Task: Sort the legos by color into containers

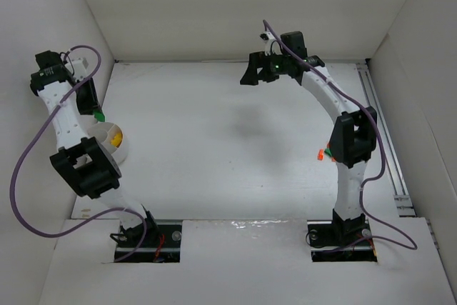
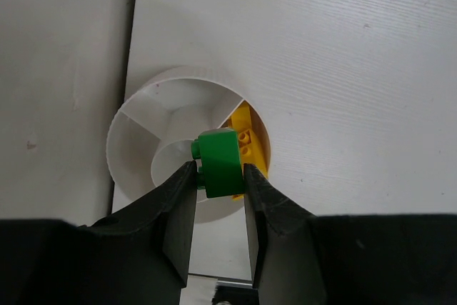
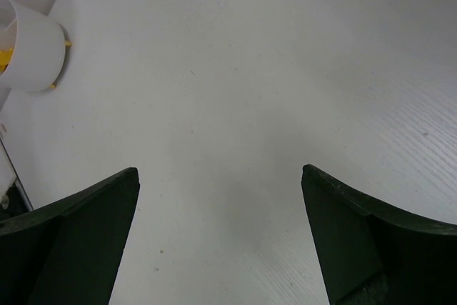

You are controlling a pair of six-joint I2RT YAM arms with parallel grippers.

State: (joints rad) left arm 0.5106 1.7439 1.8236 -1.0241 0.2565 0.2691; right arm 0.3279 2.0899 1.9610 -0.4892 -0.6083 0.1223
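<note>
left end effector [image 2: 220,176] clamped on green lego [image 2: 218,156], held over divided container [image 2: 143,116] | right end effector [image 3: 220,183] apart, empty | lego likely light, rigid, slick — pinch flat sides squarely

The whole table [image 1: 228,148] is taken in from high up and behind, pretty far off, with the arm bases [image 1: 146,237] seen at 6 o'clock. The left wrist view is pointed nearly straight down from close in, with the left gripper's own fingers [image 2: 178,212] at 6 o'clock and the white container [image 2: 143,141] dead center. That container is shared by all three views: it's found at 9 o'clock in the top view [image 1: 120,152] and at 10 o'clock in the right wrist view [image 3: 32,48]. The right wrist view is aimed down at a slant past the right gripper's fingers [image 3: 86,233].
</note>
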